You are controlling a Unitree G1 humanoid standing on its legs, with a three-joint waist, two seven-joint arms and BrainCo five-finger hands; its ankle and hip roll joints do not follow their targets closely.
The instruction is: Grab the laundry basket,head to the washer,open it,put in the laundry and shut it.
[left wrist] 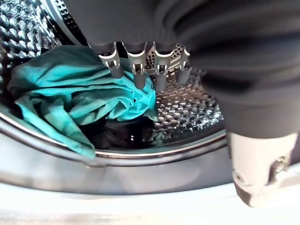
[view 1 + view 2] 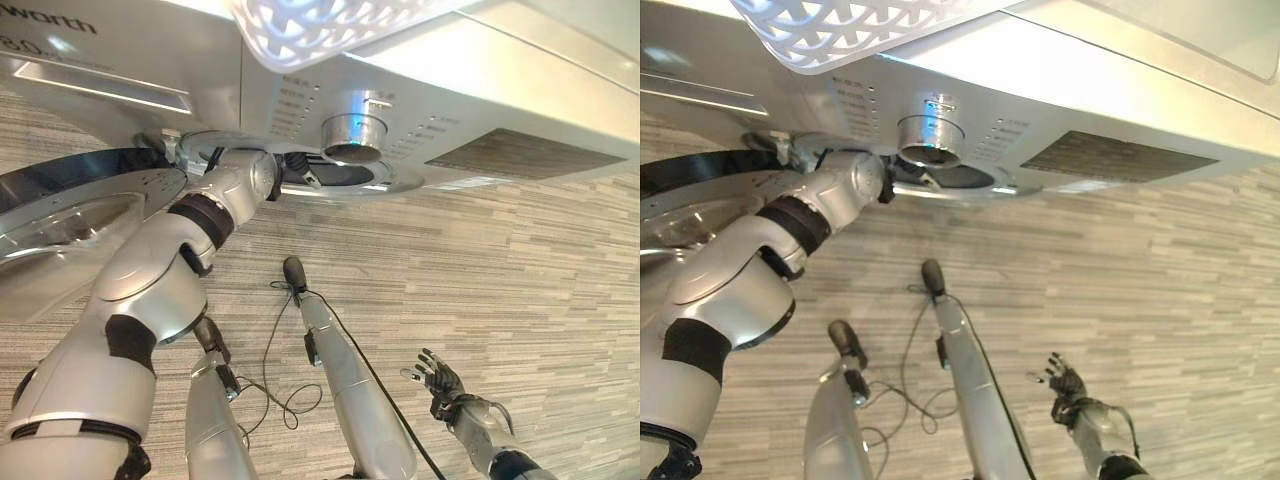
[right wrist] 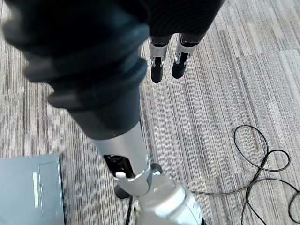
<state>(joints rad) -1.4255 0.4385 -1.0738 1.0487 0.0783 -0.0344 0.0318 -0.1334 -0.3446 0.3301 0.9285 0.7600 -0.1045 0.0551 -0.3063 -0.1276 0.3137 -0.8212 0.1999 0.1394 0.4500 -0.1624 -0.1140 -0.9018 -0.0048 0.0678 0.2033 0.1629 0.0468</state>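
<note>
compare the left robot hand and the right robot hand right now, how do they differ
The left robot hand is reached inside the washer drum, fingers straight, just above the teal laundry. The right robot hand hangs low over the striped floor, away from the washer, fingers relaxed and near nothing. Both are open and hold nothing.

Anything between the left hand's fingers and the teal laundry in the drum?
Nothing: in the left wrist view the fingers hang just above the crumpled teal cloth inside the perforated steel drum.
</note>
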